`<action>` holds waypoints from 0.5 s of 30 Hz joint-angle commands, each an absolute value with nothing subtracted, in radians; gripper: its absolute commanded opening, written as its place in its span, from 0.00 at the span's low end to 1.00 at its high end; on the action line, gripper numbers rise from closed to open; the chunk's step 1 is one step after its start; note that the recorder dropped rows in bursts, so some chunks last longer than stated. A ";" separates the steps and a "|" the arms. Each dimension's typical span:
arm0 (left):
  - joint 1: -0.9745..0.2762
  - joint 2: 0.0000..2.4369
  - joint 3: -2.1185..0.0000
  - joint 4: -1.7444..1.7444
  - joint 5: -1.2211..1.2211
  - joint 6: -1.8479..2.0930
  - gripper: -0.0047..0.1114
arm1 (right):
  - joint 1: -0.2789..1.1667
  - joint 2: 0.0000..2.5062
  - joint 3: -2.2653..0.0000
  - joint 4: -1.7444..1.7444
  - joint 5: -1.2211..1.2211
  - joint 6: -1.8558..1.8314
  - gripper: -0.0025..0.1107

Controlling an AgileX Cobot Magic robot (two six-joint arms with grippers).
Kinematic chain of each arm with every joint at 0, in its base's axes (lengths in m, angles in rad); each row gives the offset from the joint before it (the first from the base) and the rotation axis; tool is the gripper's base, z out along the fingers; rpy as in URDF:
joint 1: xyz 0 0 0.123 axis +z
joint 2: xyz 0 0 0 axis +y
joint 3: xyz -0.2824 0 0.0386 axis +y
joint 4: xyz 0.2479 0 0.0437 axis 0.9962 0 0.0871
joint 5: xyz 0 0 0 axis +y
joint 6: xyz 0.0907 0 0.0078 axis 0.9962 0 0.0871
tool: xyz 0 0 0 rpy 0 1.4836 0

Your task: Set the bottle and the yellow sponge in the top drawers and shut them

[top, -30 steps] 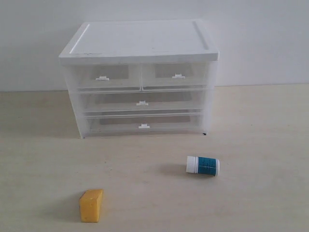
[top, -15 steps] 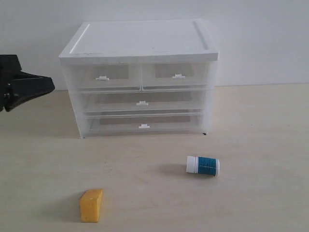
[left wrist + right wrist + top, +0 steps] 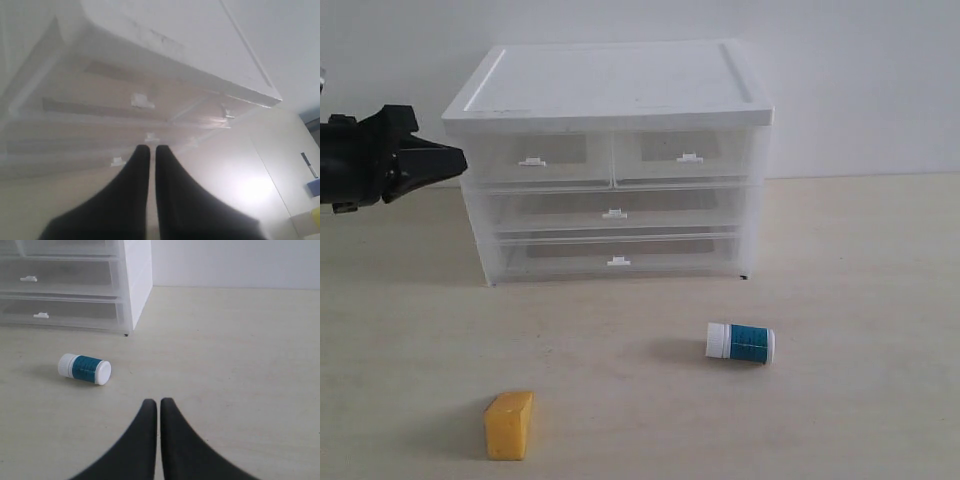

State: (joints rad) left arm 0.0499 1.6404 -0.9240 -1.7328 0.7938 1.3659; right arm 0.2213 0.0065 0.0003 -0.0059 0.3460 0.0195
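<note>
Nearest, in the lower left of the exterior view, the yellow sponge point(image 3: 509, 425) sits on the pale table point(image 3: 860, 400). It is a yellow-orange foam wedge whose long axis runs up and down the frame, with the lighter sloped face towards the top. Farther back, right of centre, the bottle point(image 3: 740, 342) lies on its side. Its long axis runs nearly left to right, with the white cap to the left, a teal-blue label round the middle and a white base to the right. The two are well apart, and nothing touches either.

The right gripper point(image 3: 158, 402) shows only in its own wrist view. Its two black fingers are pressed together with a thin slit between them, and they grip nothing. It hangs over bare table, and the bottle point(image 3: 84, 368) lies ahead of it, between it and the drawer unit.

Behind stands the white translucent drawer unit point(image 3: 610, 90). The top drawers point(image 3: 535, 160) sit side by side, each pushed in flush, with small white tab handles point(image 3: 690, 158). Two full-width drawers point(image 3: 613, 210) lie below, also pushed in.

The left gripper point(image 3: 455, 163) reaches in from the left edge, upper left of the frame. It is held level and points right at the unit's left side, at the height of the top drawers. Its own wrist view shows its tips point(image 3: 152, 147) together and empty, aimed at the drawer fronts.

A plain white wall point(image 3: 870, 80) closes the back.
</note>
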 commanded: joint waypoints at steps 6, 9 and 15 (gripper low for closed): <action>0.046 1.700 -0.994 -1.744 0.787 1.385 0.07 | 0.218 0.000 0.000 -0.010 0.341 0.021 0.02; 0.046 1.724 -1.000 -1.744 0.787 1.395 0.07 | 0.218 0.000 0.000 -0.010 0.341 0.021 0.02; 0.001 1.766 -1.038 -1.744 0.785 1.461 0.07 | 0.218 0.000 0.000 -0.010 0.341 0.021 0.02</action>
State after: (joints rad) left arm 0.0338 1.7532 -1.0117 -1.7390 0.7843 1.4120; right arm 0.2213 0.0065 0.0003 0.0000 0.3460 0.0195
